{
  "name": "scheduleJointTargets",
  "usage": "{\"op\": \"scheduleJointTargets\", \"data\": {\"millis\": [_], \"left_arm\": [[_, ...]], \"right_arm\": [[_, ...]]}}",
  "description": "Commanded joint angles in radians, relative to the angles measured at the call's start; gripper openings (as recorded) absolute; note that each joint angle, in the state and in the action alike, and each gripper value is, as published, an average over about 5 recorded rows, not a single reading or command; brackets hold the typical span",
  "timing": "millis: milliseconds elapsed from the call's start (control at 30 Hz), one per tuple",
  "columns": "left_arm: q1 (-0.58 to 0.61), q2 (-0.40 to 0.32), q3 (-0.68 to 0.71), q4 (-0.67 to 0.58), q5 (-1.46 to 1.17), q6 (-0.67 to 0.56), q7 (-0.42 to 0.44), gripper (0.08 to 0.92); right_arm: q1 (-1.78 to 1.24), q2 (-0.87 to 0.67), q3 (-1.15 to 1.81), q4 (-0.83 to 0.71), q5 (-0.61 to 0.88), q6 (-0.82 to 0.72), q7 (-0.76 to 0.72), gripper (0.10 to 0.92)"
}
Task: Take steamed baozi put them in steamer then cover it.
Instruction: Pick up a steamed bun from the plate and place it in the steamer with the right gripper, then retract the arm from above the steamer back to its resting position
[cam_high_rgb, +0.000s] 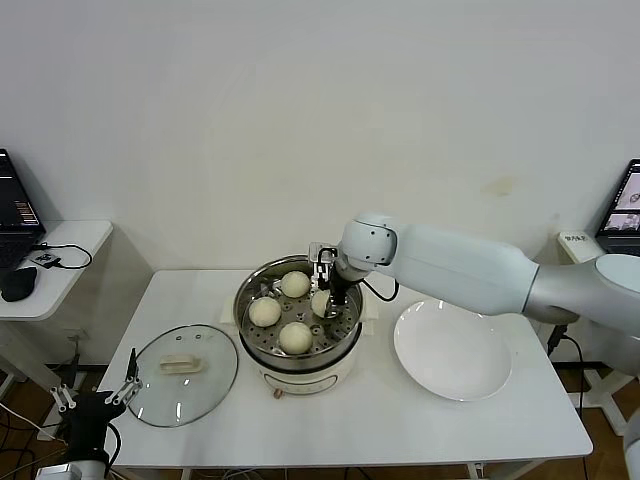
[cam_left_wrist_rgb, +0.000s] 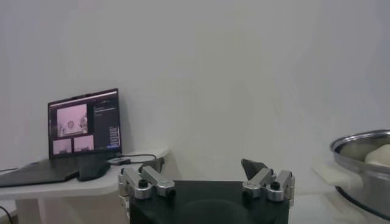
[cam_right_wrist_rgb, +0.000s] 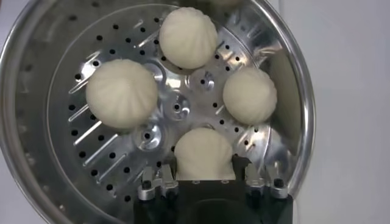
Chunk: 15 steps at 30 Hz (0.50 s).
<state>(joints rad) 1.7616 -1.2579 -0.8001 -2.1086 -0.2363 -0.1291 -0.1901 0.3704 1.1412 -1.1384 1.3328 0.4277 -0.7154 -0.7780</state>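
Left gripper (cam_high_rgb: 95, 400) parked low off the table's near-left corner, fingers spread wide, nothing between them. Round clear glass cover (cam_high_rgb: 184, 373) flat on white table (cam_high_rgb: 400, 420), beside round shiny steel steamer (cam_high_rgb: 297, 355). Four cream-white baozi (cam_right_wrist_rgb: 121, 92) on perforated tray. Right gripper (cam_right_wrist_rgb: 206, 176) inside steamer, fingers flanking the right-hand bun, grip uncertain. Flat white round plate (cam_high_rgb: 452, 351) rightmost.

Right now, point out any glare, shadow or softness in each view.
Head view: even light, faint sheen on the glass lid. Left wrist view: soft and hazy, laptop screen glowing. Right wrist view: bright reflections on the steamer wall and tray, buns sharp.
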Motion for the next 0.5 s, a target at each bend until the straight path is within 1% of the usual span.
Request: {"op": "scheduleJointTargets", "data": {"millis": [33, 167, 233, 300, 400, 500], "left_arm": [[0.003, 0.002, -0.004, -0.001, -0.002, 0.0, 0.0, 0.823], [0.003, 0.003, -0.009, -0.003, -0.007, 0.0, 0.0, 0.823], [0.001, 0.003, -0.011, -0.003, -0.008, 0.001, 0.0, 0.823], [-0.001, 0.004, -0.011, -0.001, -0.01, 0.001, 0.0, 0.823], [-0.004, 0.005, -0.01, 0.006, -0.009, 0.001, -0.001, 0.823], [-0.008, 0.006, -0.007, 0.015, -0.005, 0.001, -0.005, 0.823]], "right_arm": [[0.014, -0.031, 0.013, 0.042, -0.001, -0.01, -0.005, 0.693], [0.044, -0.099, 0.042, 0.098, 0.019, -0.008, 0.013, 0.79], [0.044, -0.151, 0.078, 0.144, 0.062, -0.001, 0.072, 0.814], [0.026, -0.208, 0.123, 0.203, 0.131, 0.003, 0.176, 0.82], [-0.045, -0.302, 0.207, 0.305, 0.241, 0.034, 0.38, 0.822], [-0.198, -0.412, 0.32, 0.39, 0.29, 0.148, 0.568, 0.823]]}}
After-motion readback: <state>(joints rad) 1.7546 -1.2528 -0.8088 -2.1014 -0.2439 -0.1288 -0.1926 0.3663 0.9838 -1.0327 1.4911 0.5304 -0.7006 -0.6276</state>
